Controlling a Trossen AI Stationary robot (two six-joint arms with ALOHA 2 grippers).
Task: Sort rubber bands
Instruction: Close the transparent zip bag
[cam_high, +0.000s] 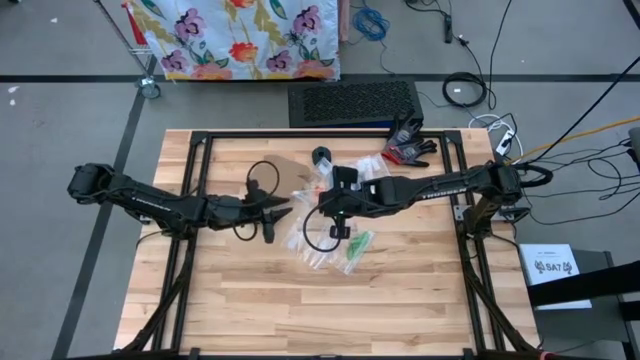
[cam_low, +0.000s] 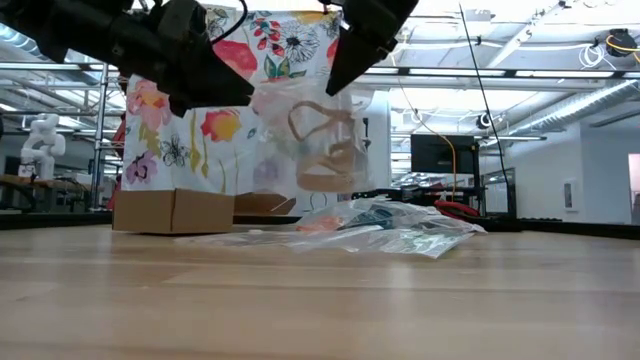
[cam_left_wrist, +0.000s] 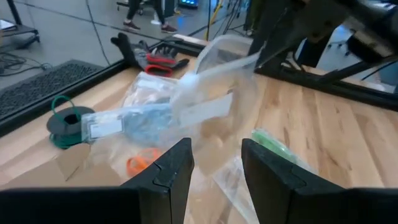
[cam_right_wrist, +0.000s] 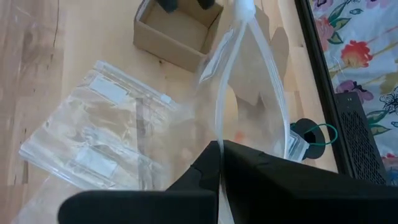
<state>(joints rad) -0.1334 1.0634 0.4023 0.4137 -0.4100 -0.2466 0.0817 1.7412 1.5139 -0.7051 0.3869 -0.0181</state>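
A pile of clear plastic bags (cam_high: 325, 245) lies on the table (cam_high: 400, 290) near its middle. The right gripper (cam_right_wrist: 219, 149) is above this pile and holds one bag (cam_low: 320, 135) up in the air; rubber bands (cam_low: 322, 150) are inside it. The left gripper (cam_left_wrist: 214, 168) is just to the left of the pile. A cardboard box (cam_low: 172, 210) stands behind the pile. A pair of gloves (cam_high: 408, 148) lies at the far edge, to the right.

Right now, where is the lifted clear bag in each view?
High: mostly hidden under the right gripper.
Low: lifted bag hangs upper centre.
Left wrist: centre, beyond the fingers.
Right wrist: pinched at the fingertips.
Landmark: cardboard box, seen in the high, low and right wrist views.
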